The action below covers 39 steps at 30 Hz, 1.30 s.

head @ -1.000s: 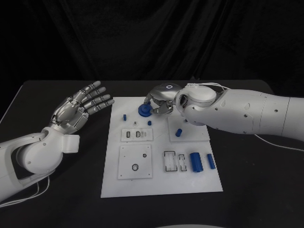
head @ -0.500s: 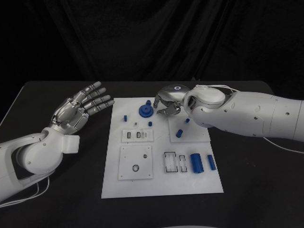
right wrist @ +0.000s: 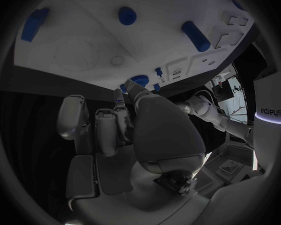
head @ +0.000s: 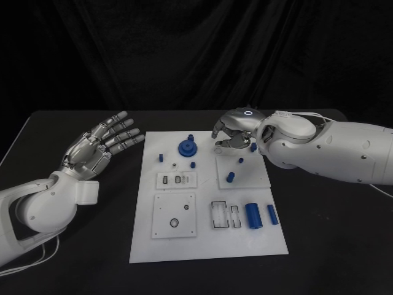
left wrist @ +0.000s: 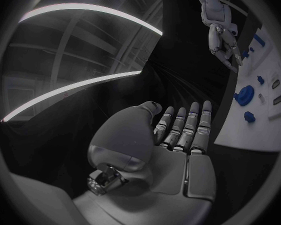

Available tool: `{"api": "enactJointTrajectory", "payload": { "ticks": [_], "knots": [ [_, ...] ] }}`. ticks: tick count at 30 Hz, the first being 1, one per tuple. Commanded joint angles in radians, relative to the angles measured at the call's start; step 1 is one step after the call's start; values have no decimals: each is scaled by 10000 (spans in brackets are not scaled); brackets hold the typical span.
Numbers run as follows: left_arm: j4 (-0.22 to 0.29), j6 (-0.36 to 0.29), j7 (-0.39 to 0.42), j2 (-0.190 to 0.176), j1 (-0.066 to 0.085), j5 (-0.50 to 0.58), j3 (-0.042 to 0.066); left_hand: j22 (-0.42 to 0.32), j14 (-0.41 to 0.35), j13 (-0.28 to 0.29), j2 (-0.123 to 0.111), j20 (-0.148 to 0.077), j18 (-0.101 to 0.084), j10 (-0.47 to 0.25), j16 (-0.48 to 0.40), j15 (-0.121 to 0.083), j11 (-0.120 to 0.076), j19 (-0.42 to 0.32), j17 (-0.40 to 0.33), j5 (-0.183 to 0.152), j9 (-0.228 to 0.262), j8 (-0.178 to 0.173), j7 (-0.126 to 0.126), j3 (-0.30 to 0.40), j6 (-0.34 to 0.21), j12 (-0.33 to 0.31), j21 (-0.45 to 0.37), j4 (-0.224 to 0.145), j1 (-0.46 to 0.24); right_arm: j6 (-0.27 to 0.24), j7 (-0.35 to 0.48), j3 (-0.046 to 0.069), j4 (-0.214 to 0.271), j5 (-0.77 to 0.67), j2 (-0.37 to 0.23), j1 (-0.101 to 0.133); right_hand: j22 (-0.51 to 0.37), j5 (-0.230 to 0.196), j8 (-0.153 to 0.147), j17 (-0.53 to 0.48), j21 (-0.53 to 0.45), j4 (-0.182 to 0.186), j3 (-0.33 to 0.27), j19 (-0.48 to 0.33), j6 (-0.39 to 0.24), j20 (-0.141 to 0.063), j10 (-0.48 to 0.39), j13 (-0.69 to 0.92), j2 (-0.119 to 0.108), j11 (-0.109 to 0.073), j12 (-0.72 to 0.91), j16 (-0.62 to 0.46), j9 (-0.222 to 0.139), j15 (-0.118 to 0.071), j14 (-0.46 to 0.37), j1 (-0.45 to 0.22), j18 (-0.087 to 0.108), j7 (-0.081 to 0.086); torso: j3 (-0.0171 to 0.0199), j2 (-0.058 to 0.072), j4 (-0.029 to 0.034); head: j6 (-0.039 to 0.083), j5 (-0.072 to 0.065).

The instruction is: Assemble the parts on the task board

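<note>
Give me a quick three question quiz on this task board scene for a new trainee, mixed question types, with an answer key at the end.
1. True or false: the right hand holds the round blue gear part.
2. The left hand is: A) open, beside the task board; B) pressing on the board; C) pinching a part.
3. Which two similar parts lie side by side at the board's near right?

Key: 1 false, the gear stands free on the board; 2 A; 3 the two blue cylinders.
</note>
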Motion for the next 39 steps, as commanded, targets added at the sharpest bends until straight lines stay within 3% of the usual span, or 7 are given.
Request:
{"api": "enactJointTrajectory", "payload": {
  "ticks": [1,4,7,16,22,27,39],
  "knots": [
    [12,47,101,23,-3,25,9,-9,-62,0,66,15,-95,7,62,-13,91,-82,-14,-55,3,47,47,80,-12,41,-45,-4,11,-149,-549,6,301,-61,-361,207,597,-34,-69,1197,110,46,-37,104,-52,-9,151,507,13,-25,74,36,-5,19,384,-87,27,-47,-6,-7,-4,34,-32],
    [-4,65,91,69,-4,25,9,-9,-62,0,66,15,-95,7,62,-13,91,-82,-14,-55,3,47,47,80,-12,41,-45,-4,11,-56,-660,2,566,-61,-807,366,708,-75,-170,1278,243,131,-92,221,-135,-53,316,619,-5,-84,131,84,-26,-34,439,-135,-9,-97,-14,-12,0,57,-67],
    [-26,95,74,129,-4,25,9,-9,-68,1,67,16,-97,10,68,-10,94,-84,-15,-62,4,50,49,96,-8,46,-44,-13,14,-173,-623,-7,744,-58,-1264,446,1199,-96,-388,2001,907,304,-182,769,-174,-298,592,616,-35,-352,139,506,-153,-294,812,-160,-187,-359,-16,-23,-8,91,-76],
    [-51,121,47,210,-5,26,9,-9,-75,1,69,16,-100,13,73,-7,97,-86,-17,-70,5,52,52,114,-5,52,-43,-21,15,-344,-680,-22,942,250,-2329,216,1258,-278,-644,1748,932,565,-341,840,-301,-372,579,361,-147,-387,-12,326,-355,-340,744,-249,-203,-364,-19,-79,-80,13,-3],
    [-75,162,23,254,-5,26,9,-9,-75,1,69,16,-100,13,73,-7,97,-86,-17,-70,5,52,52,114,-5,52,-43,-21,15,-196,-833,-26,872,372,-2556,-53,1148,-410,-758,1491,700,745,-470,720,-816,-378,455,138,-227,-403,-147,127,-634,-349,657,-235,-151,-389,-32,-78,-36,-45,-45],
    [-94,207,3,280,-6,26,9,-9,-81,1,72,16,-102,14,77,-5,100,-89,-18,-77,4,50,53,127,-14,56,-42,-26,14,-233,-812,-29,747,406,-2553,-283,1111,-470,-746,1443,616,806,-527,681,-985,-381,434,106,-258,-397,-173,83,-734,-350,641,-224,-134,-373,-33,-62,-56,-82,-36],
    [-143,255,-31,295,-12,24,9,-9,-89,1,79,15,-104,12,81,-4,102,-92,-20,-83,3,48,54,146,-19,59,-42,-32,15,-323,-752,-34,560,423,-2458,-485,1064,-850,-708,1337,483,1020,-729,634,-983,-342,370,18,-361,-329,-229,-15,-834,-297,607,-303,-112,-299,-8,-57,-68,-164,-46]
  ]
}}
